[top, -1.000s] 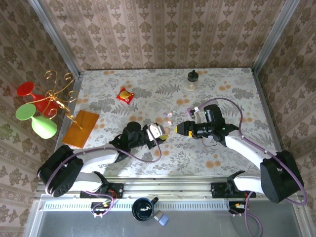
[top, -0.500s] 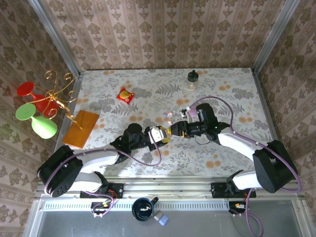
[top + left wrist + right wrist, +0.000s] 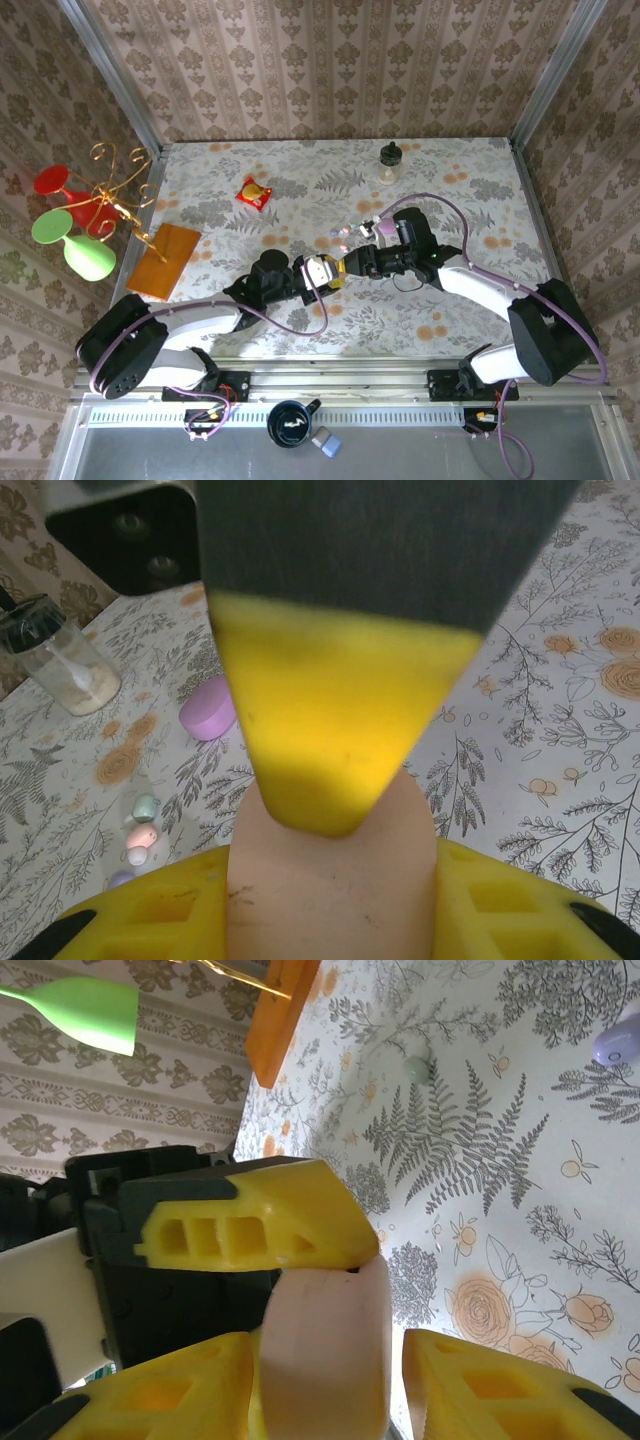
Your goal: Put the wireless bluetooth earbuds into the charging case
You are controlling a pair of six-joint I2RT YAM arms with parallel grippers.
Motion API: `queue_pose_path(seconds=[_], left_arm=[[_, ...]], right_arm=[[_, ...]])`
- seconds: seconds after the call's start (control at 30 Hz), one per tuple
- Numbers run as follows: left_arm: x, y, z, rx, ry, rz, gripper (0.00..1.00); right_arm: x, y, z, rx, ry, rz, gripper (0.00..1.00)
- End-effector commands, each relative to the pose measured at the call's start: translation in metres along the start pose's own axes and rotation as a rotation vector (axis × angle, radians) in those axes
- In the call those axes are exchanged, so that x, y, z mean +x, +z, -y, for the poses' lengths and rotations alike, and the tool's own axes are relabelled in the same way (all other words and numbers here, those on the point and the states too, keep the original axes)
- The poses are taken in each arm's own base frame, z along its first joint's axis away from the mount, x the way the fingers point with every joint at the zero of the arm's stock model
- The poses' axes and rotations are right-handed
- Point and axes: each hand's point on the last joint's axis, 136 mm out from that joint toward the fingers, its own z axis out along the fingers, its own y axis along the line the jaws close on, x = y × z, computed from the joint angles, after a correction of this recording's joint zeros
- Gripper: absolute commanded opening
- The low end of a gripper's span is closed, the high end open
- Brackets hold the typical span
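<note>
My left gripper point(image 3: 322, 270) is shut on a peach, pebble-shaped charging case point(image 3: 331, 268) and holds it above the table's middle. In the left wrist view the case point(image 3: 335, 880) fills the space between my fingers point(image 3: 520, 910), and a yellow finger point(image 3: 330, 720) of the other arm lies over its top. My right gripper point(image 3: 346, 266) straddles the same case point(image 3: 325, 1350): one finger point(image 3: 160, 1390) touches it, while a thin gap shows before the other point(image 3: 480, 1380). Several tiny pastel earbuds point(image 3: 142, 836) lie on the cloth, seen from above as specks point(image 3: 343, 235).
A lilac case point(image 3: 208, 708) rests on the table beyond the earbuds. A small glass jar point(image 3: 389, 160) stands at the back, a red packet point(image 3: 253, 192) back left, an orange board point(image 3: 165, 260) at the left edge beside a gold stand with coloured glasses point(image 3: 110, 195).
The right arm has swung left to the held case, and its jaws have narrowed around it. The left arm and the case have stayed in place.
</note>
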Motion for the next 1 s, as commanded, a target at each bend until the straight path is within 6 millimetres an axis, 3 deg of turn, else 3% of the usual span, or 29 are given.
queue_pose_path(seconds=[0.0, 0.1, 0.2, 0.3, 0.43, 0.57, 0.77, 0.97], left_arm=[[-0.014, 0.003, -0.005, -0.009, -0.016, 0.027, 0.35], [-0.015, 0.003, -0.004, -0.005, -0.026, 0.030, 0.35], [-0.013, 0.003, -0.004, -0.005, -0.025, 0.024, 0.35], [-0.013, 0.001, -0.005, -0.017, -0.027, 0.029, 0.41], [-0.014, -0.006, -0.012, -0.052, -0.069, 0.084, 0.72], [-0.021, -0.019, -0.021, -0.043, -0.152, 0.200, 0.86], [-0.038, -0.037, -0.033, -0.027, -0.212, 0.383, 0.89], [-0.051, -0.042, -0.039, -0.025, -0.187, 0.424, 0.91]], right_arm=[[-0.002, 0.003, -0.007, -0.023, -0.017, -0.020, 0.41], [-0.001, 0.004, -0.005, -0.024, -0.015, -0.026, 0.38], [-0.003, 0.003, -0.005, -0.015, -0.017, -0.013, 0.28], [-0.007, -0.002, -0.008, -0.014, -0.009, 0.009, 0.21], [-0.017, -0.017, -0.018, -0.043, 0.002, 0.073, 0.16], [-0.027, -0.036, -0.035, -0.124, 0.021, 0.145, 0.14], [-0.046, -0.060, -0.066, -0.278, 0.080, 0.263, 0.11], [-0.064, -0.069, -0.092, -0.414, 0.125, 0.300, 0.08]])
